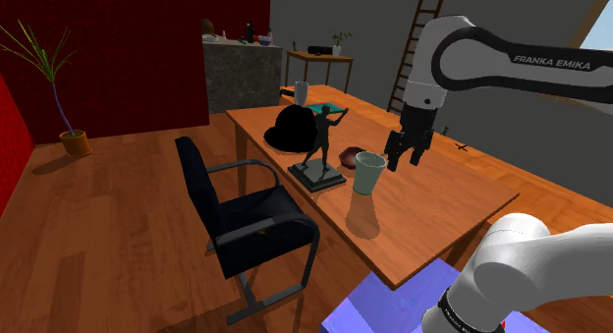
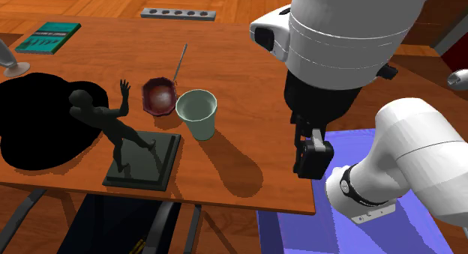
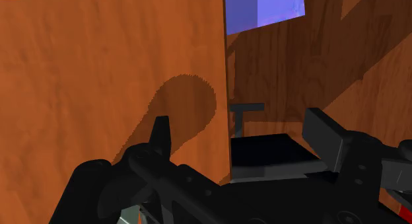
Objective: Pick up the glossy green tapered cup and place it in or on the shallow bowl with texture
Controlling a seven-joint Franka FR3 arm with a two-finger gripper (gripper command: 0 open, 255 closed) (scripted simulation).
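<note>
Pale green and glossy, the tapered cup (image 1: 369,172) (image 2: 197,115) stands upright on the wooden tabletop (image 1: 444,199). It is just beside a shallow dark red bowl (image 1: 351,158) (image 2: 158,96); whether the two touch, I cannot tell. A dark figurine (image 1: 318,144) on a square base stands near the bowl, with a black hat-like shape (image 1: 294,128) beyond it. A thin rod (image 2: 180,61) leans out over the rim of the bowl in the second exterior view. The black end effector (image 1: 404,160) (image 2: 310,161) hangs above the tabletop, to the shoulder view's right of the cup and apart from it. In the wrist view its fingers (image 3: 161,131) are spread with nothing between them. Beyond them run the tabletop's edge and, lower down, a black chair (image 3: 264,153).
</note>
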